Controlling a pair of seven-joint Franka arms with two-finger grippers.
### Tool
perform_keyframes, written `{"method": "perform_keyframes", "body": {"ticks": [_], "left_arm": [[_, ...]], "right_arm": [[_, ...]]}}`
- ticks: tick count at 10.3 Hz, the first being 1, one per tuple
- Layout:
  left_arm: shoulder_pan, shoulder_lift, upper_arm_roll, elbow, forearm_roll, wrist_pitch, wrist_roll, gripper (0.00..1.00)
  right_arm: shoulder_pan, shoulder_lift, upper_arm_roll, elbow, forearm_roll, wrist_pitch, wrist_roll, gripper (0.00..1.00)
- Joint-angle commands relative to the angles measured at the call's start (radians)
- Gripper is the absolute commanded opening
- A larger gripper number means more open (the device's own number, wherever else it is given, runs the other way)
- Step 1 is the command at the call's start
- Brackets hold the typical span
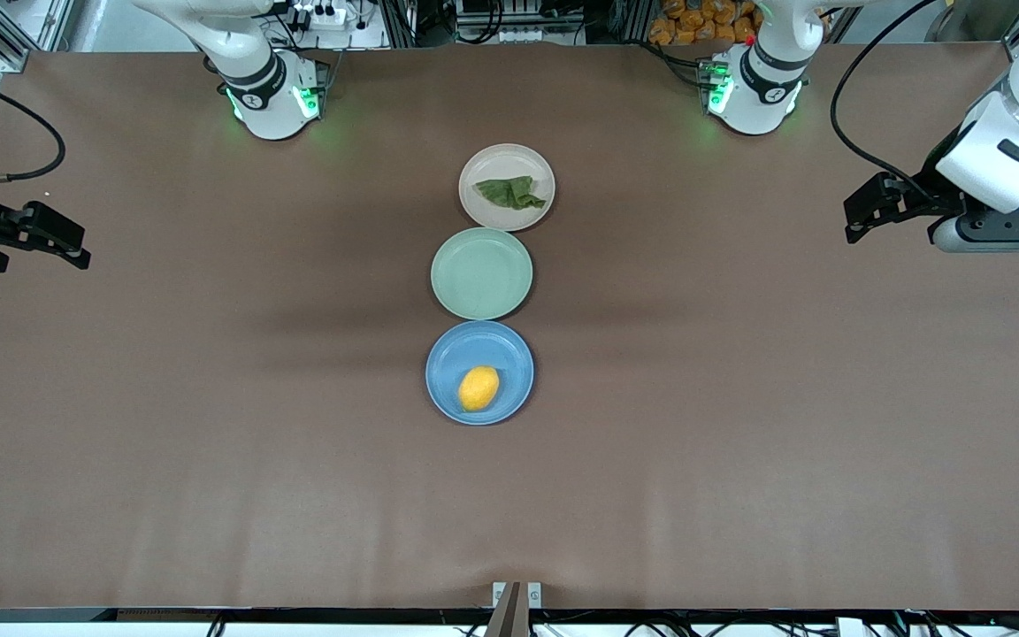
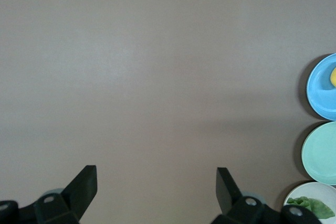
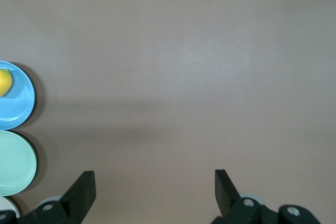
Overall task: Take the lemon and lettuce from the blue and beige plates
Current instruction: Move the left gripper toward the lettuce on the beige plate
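Lemon (image 1: 478,388) sits on blue plate (image 1: 448,363), lettuce (image 1: 510,193) on beige plate (image 1: 483,168); left gripper (image 2: 156,182) and right gripper (image 3: 155,182) hover released.

A wide, matte brown surface (image 1: 209,425) fills nearly the whole front view, evenly lit with soft shadows. Along its top edge stand metal frames and black cables (image 1: 439,22), plus what may be a heap of orange packets (image 1: 695,22).

No legible text, label, brand or number — on anything at all.
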Motion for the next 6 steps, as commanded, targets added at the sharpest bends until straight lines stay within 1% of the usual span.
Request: {"method": "perform_keyframes", "body": {"ticks": [1, 3, 4, 5, 6], "left_arm": [[0.004, -0.01, -0.01, 0.004, 0.026, -0.004, 0.037, 1.0], [0.001, -0.003, -0.012, 0.004, 0.023, -0.006, 0.037, 1.0], [-0.002, -0.001, -0.015, -0.023, 0.007, -0.025, 0.027, 1.0], [-0.007, -0.009, -0.051, -0.084, -0.032, -0.033, -0.01, 1.0], [-0.008, -0.025, -0.077, -0.15, -0.099, -0.007, -0.074, 1.0]], "right_arm": [[-0.011, 0.003, 0.009, 0.009, -0.003, -0.009, -0.005, 1.0], [-0.01, 0.003, 0.009, 0.009, -0.003, -0.009, -0.005, 1.0], [-0.011, 0.003, 0.009, 0.009, -0.003, -0.009, -0.005, 1.0], [-0.01, 0.003, 0.009, 0.009, -0.003, -0.009, -0.005, 1.0], [-0.011, 0.003, 0.009, 0.009, -0.003, -0.009, -0.005, 1.0]]}}
